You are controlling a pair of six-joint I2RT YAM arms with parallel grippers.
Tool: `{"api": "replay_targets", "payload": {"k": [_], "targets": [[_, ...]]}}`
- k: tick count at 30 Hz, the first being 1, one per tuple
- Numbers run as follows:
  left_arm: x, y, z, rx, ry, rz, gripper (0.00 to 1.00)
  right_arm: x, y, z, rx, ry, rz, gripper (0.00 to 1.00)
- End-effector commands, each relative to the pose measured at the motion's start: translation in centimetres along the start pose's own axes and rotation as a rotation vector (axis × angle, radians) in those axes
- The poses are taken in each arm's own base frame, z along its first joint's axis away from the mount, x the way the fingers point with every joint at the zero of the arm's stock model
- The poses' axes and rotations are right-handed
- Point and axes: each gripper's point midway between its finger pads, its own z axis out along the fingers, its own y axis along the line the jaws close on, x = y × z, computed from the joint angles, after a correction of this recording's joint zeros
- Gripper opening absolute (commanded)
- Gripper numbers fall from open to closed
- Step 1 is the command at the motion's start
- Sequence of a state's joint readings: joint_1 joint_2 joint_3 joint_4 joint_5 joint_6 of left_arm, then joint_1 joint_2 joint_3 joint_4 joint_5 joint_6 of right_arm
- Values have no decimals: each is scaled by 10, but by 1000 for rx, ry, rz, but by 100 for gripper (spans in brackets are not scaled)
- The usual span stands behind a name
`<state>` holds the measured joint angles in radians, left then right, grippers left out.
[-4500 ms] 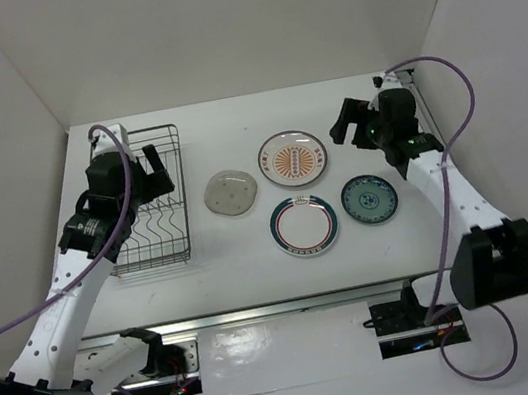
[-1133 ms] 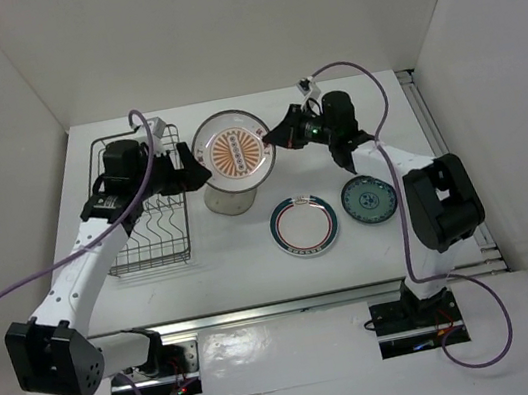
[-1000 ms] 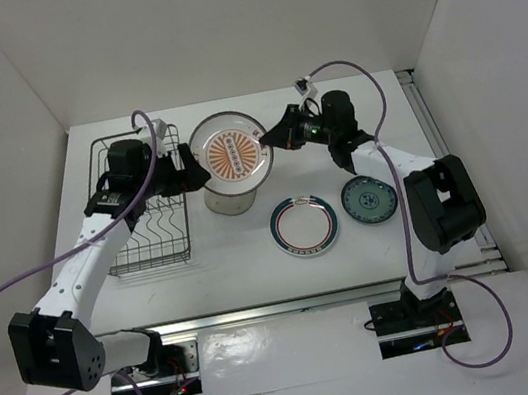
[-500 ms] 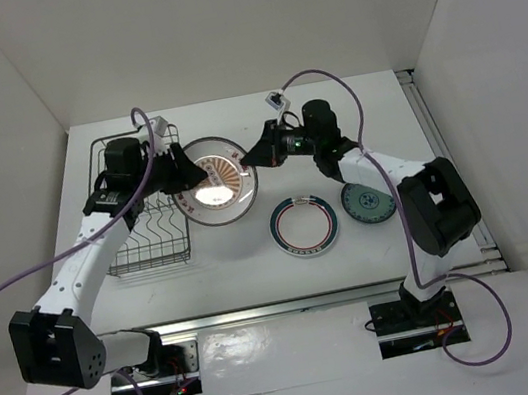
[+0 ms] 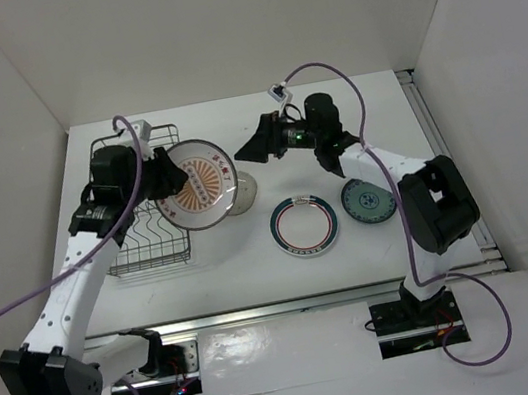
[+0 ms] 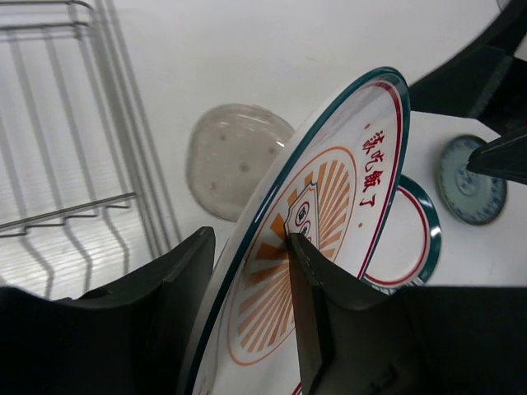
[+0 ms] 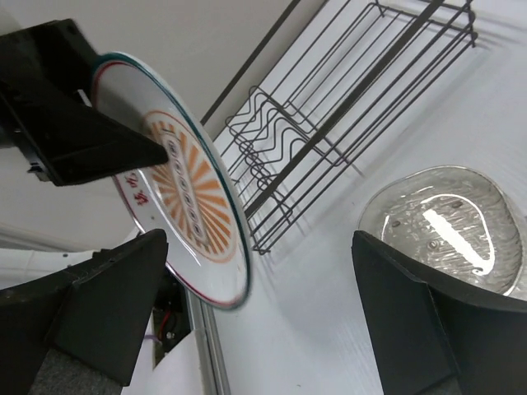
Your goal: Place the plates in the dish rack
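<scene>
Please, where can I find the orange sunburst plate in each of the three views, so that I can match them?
Top external: the sunburst plate is left of centre, tilted, by the rack.
Left wrist: it crosses the middle diagonally, seen nearly edge-on.
Right wrist: it is at the left, tilted.
Shared landmark: the grey plate.

Grey plate (image 5: 248,192) mostly hidden behind sunburst plate (image 5: 199,182) in top view
</scene>
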<state>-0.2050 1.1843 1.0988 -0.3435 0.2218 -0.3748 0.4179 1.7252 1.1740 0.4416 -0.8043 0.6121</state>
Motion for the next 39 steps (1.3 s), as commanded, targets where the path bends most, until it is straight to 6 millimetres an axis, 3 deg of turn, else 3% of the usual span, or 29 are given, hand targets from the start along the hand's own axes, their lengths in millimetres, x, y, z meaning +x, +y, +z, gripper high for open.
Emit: {"api": "replay_targets", "payload": {"k": [1, 6, 7, 10, 13, 17, 23, 31, 39], "targets": [[-45, 19, -38, -174, -194, 43, 0, -16, -9, -7, 2, -42, -30, 100], [-66, 61, -82, -474, -304, 45, 0, -18, -25, -21, 46, -39, -2, 100], [-73, 83, -99, -620, -350, 43, 0, -21, -26, -25, 54, -43, -14, 100], [-69, 110, -121, -819, -395, 71, 0, -20, -27, -31, 69, -38, -23, 100], [-67, 124, -135, -934, -406, 73, 0, -24, -26, -35, 76, -45, -23, 100], [-61, 131, -127, -971, -362, 85, 0, -14, -27, -38, 73, -27, -17, 100], [-42, 142, -98, -978, -279, 81, 0, -11, -23, -39, 49, -45, -7, 100], [-27, 143, -66, -923, -193, 83, 0, -7, -22, -40, 36, -46, -6, 100], [-32, 141, -75, -933, -222, 77, 0, -6, -27, -42, 38, -42, 11, 100]]}}
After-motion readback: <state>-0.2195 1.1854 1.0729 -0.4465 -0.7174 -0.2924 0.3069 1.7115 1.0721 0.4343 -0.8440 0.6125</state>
